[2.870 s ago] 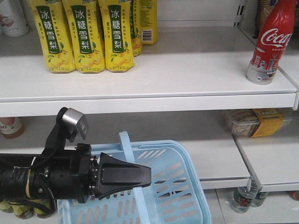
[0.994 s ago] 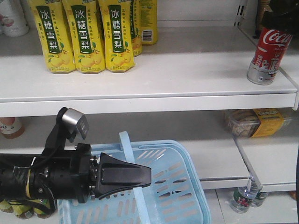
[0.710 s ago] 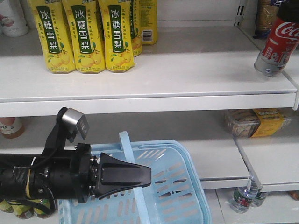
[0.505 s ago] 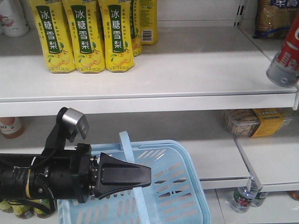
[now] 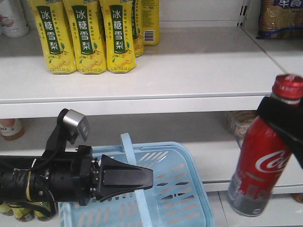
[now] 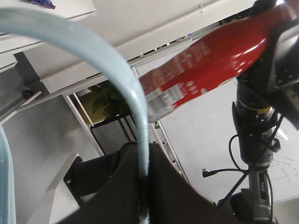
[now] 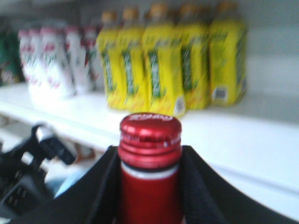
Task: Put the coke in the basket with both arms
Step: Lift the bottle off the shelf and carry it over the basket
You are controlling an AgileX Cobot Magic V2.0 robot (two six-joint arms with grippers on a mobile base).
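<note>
Right claw [image 7: 149, 177] is pinching the coke [image 5: 258, 165] at its neck, just under the red cap [image 7: 149, 128]. The can hangs tilted in the air, to the right of the basket [image 5: 189, 163] and not yet over its rim. Left claw [image 5: 147, 178] is pressed together on the hoop handle [image 5: 129, 146]. My judgement for this carry: I should bring the base leftward above the rim, right of the handle, and lower before letting go, since a neck grip may let the can swing.

One coke [image 5: 258, 165], one basket [image 5: 191, 170], and two end effectors: the left end effector [image 5: 150, 178] at 8 o'clock, the right end effector [image 5: 280, 113] at 3 o'clock. The right wrist view shows five yellow bottles [image 7: 163, 70] at 12 o'clock and about four blurred white bottles [image 7: 51, 60] at 10 o'clock.
</note>
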